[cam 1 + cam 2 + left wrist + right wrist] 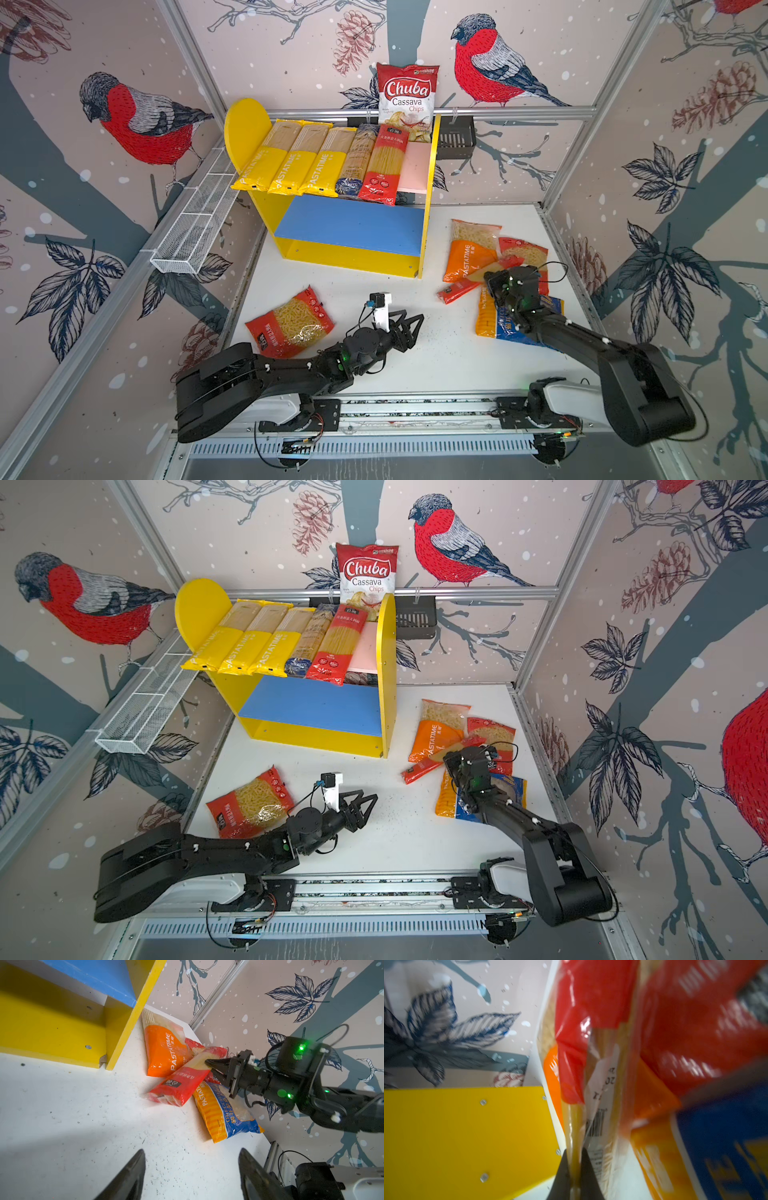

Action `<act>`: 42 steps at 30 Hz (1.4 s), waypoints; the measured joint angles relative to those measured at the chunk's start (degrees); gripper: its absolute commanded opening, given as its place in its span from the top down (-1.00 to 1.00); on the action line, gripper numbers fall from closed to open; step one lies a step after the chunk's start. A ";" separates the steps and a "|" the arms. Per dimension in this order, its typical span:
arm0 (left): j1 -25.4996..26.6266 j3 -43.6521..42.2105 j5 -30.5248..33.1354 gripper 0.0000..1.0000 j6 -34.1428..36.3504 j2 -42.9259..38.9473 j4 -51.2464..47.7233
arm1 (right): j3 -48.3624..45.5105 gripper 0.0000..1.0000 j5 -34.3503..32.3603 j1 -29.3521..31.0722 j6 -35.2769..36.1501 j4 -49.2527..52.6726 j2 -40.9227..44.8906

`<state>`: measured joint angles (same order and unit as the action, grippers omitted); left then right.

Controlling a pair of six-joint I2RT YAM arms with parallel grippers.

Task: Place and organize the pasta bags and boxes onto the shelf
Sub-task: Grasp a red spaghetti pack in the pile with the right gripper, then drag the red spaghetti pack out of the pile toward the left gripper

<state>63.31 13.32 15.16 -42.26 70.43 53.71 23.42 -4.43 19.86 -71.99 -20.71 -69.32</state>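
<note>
The shelf (353, 259) has yellow sides, and its pink upper board (413, 166) carries three yellow PASTATIME packs (291, 162), a blue-labelled pack (357, 162) and a red spaghetti pack (384, 166). The blue lower board (353, 222) is bare. At the right of the table my right gripper (209, 1066) (575, 1151) is shut on the edge of a long red spaghetti pack (461, 286) (182, 1084) lying across an orange bag (469, 249), a red macaroni bag (525, 251) and a blue-orange bag (224, 1113). My left gripper (415, 322) (192, 1150) hovers open and empty mid-table, beside another red macaroni bag (291, 322).
A Chuba Cassava Chips bag (407, 95) stands at the back of the shelf's upper board, in front of the black slotted basket (455, 137). A white wire-mesh basket (195, 224) hangs on the left wall. Patterned walls close the table on three sides, and the arms' rail (415, 409) runs along the front.
</note>
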 measured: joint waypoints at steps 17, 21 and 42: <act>-4.31 -1.09 2.67 -0.42 -7.02 -9.81 -12.41 | 5.95 0.09 -12.83 27.34 2.01 8.79 -2.01; -2.60 -0.24 1.07 -0.42 -5.35 -10.12 -14.53 | 7.72 -0.03 -8.96 19.54 11.50 13.00 -1.09; 3.23 4.48 -9.03 -0.42 -10.88 10.05 -5.95 | 18.91 -0.31 9.40 -2.95 40.68 21.79 -15.56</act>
<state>66.54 17.80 6.13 -53.15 80.49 47.77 42.33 4.97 16.91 -31.31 1.08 -84.88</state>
